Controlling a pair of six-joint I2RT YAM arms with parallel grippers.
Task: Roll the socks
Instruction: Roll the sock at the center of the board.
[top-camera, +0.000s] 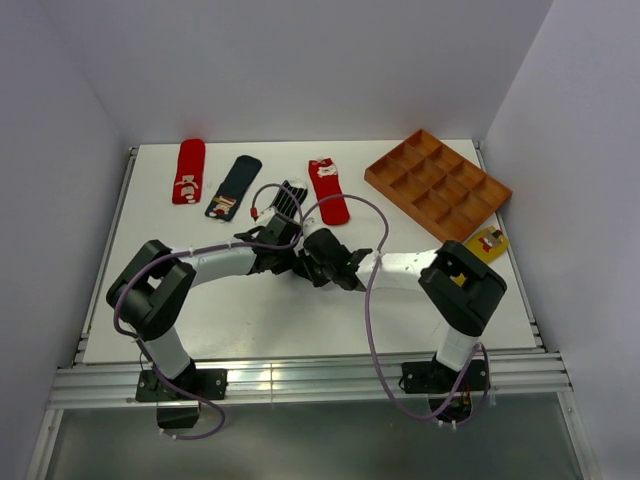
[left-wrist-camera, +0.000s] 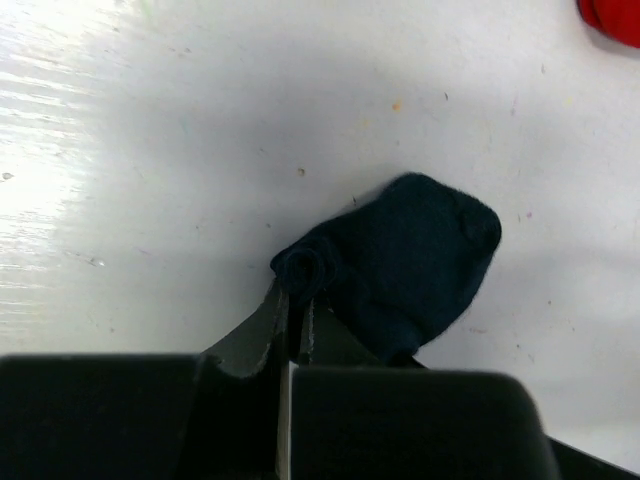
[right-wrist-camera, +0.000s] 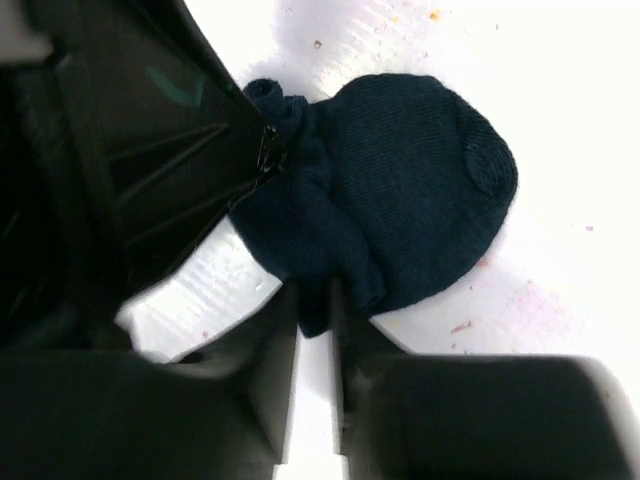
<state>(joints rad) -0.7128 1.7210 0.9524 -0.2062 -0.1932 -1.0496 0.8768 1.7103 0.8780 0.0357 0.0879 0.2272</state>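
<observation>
Navy sock (left-wrist-camera: 410, 250) in left end effector (left-wrist-camera: 295, 300)

Bright, even light; glare on table (left-wrist-camera: 40, 180); wrist views soft, near parts blurred.

Plain navy sock (right-wrist-camera: 400, 200) in the middle: one end curled into a tight little roll, the rounded end spread flat. Along the far side, all lying flat: red sock with white marks (top-camera: 188, 171) far left, navy sock with a patch (top-camera: 233, 187) just beside it, striped sock (top-camera: 291, 197) partly hidden, second red sock (top-camera: 329, 190). Mustard yellow sock (top-camera: 488, 243) sits far right, half covered.
</observation>
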